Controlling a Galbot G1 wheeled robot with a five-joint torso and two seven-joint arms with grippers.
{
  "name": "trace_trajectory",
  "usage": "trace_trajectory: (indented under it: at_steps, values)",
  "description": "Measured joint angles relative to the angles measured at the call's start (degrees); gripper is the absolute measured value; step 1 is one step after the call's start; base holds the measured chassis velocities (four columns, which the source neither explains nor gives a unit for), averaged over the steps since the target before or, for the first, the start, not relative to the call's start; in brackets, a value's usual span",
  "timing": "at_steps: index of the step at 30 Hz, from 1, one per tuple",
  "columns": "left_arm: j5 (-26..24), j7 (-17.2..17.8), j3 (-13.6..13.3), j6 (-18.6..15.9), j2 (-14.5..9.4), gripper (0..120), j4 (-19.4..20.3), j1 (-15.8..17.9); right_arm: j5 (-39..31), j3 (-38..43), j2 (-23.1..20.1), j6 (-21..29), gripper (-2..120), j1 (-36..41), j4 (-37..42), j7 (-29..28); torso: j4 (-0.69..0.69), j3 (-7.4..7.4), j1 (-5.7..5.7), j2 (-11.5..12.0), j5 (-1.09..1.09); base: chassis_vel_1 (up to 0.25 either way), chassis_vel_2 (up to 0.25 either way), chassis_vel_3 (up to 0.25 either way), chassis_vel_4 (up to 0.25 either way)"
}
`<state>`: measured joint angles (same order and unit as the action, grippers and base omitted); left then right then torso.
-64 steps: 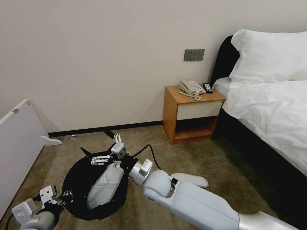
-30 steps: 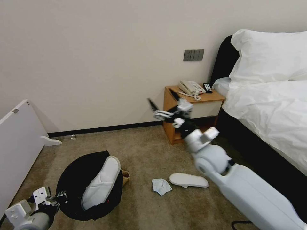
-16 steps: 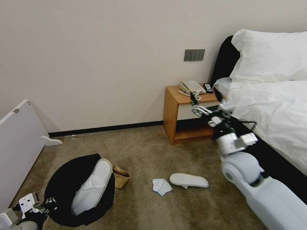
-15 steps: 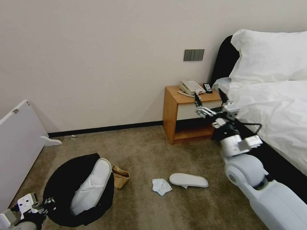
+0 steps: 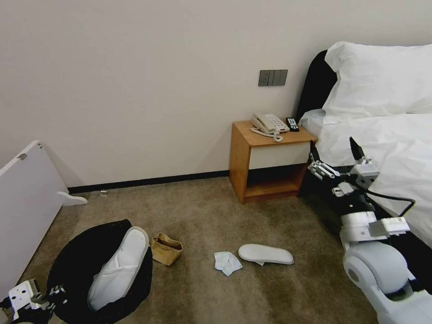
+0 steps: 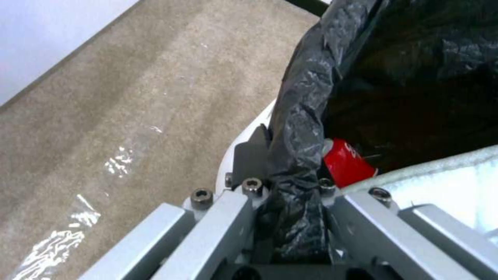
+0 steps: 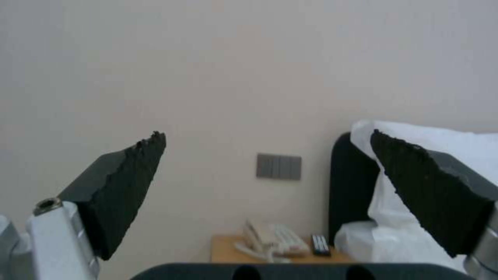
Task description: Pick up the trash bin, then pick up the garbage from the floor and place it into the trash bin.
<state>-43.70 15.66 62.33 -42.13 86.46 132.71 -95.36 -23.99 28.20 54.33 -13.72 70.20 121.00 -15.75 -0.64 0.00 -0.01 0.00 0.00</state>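
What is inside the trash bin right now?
In the trash bin: a white slipper leaning over its rim and a red can. Anything deeper is hidden by the slipper and black liner.

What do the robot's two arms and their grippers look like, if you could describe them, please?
The right arm is glossy white with rounded joints, a black wrist section and a black cable. The right gripper has silver linkages and black, ridged, wedge-shaped fingers. The left gripper is silver-grey metal with hex bolts.
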Motion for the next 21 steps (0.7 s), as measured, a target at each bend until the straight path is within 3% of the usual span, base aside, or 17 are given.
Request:
trace_trajectory:
  at_steps: [8,21]
  values:
    - [-0.03,-0.08,-0.15,0.0,0.07,2,0.55,-0.18,4.91,0.15,3.05,-0.16,100,4.12,0.29,-0.19,0.01,0.0,0.0,0.0,0.0,0.0,0.0,0.0,0.0]
    - [0.04,-0.18,-0.09,0.0,-0.04,2,0.2,-0.25,6.09,-0.79,3.31,-0.62,100,3.91,-0.83,-0.23,0.0,0.0,0.0,0.0,0.0,0.0,0.0,0.0,0.0]
